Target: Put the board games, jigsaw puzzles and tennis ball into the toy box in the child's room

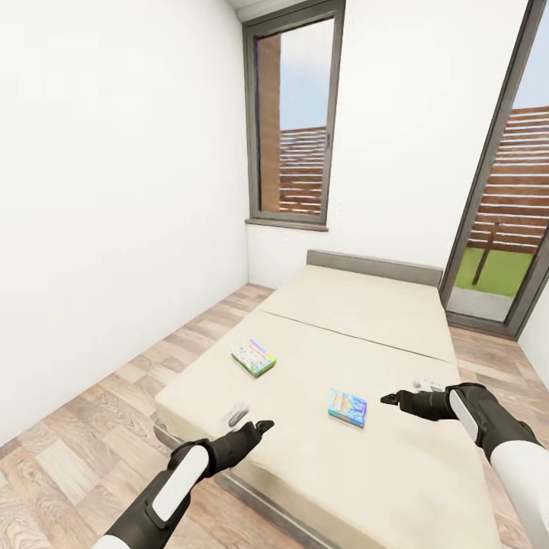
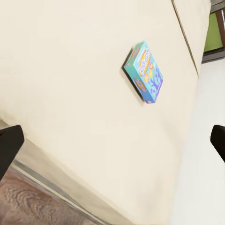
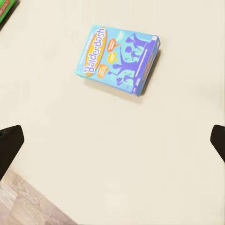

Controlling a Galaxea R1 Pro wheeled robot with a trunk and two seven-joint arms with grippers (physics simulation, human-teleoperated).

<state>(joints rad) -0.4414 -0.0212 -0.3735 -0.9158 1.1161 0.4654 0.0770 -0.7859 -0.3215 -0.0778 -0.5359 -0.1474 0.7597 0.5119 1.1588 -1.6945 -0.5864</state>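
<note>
Board games are seen lying flat on the cream mattress of the low bed point(image 1: 366, 473): a blue rectangular box printed "Balderdash" point(image 1: 348, 407) near the middle of the bed's near half, and a green-edged, pale-topped rectangular box point(image 1: 254, 357) further towards the bed's left side, well apart from the first. The blue box is also shown lying flat on the bare mattress in the left wrist view point(image 2: 144, 71) and in the right wrist view point(image 3: 118, 58), with nothing touching it.

Both arms are held over the near part of the bed. The left gripper point(image 1: 245, 422) is placed near the bed's left front corner and the right gripper point(image 1: 412, 393) just to the right of the blue box; each is empty, with its dark fingers spread wide, as seen at the edges of the wrist views.

Beyond the bed, a grey headboard point(image 1: 374, 267), white walls, a tall grey-framed window point(image 1: 293, 114) and a glazed door point(image 1: 507, 198) are seen, over a wood-plank floor point(image 1: 84, 450).
</note>
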